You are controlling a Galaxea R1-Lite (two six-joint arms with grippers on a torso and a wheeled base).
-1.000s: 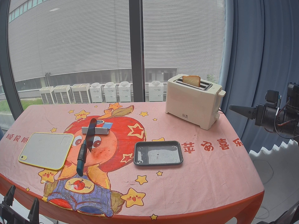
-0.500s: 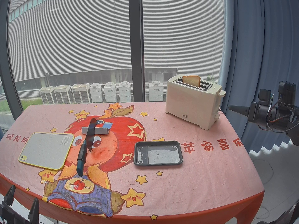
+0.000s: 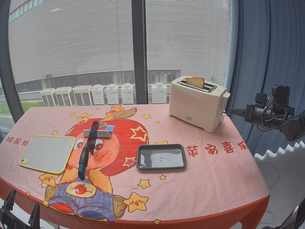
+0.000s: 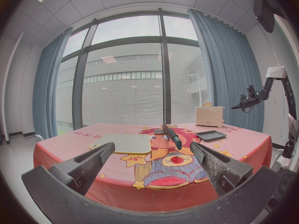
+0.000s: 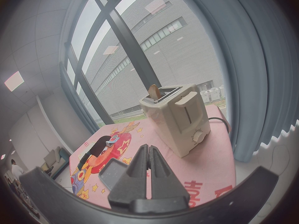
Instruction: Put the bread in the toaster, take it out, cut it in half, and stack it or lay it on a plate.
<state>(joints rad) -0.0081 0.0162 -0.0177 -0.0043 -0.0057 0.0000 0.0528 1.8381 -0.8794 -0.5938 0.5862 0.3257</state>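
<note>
Fingers [image 5: 140,164] of the right gripper [image 3: 237,112] press together, empty, at the toaster's [image 3: 197,104] 3 o'clock; the left gripper [image 4: 152,148] gapes. Bread [image 3: 195,82] stands in the toaster's slot; tray [image 3: 161,166] at its 7 o'clock, knife [image 3: 87,150] and board [image 3: 44,153] toward 8.

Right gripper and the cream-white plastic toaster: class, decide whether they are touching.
Apart. The left wrist view shows blue curtain between the tip of the shut right gripper and the cream-white plastic toaster.
</note>
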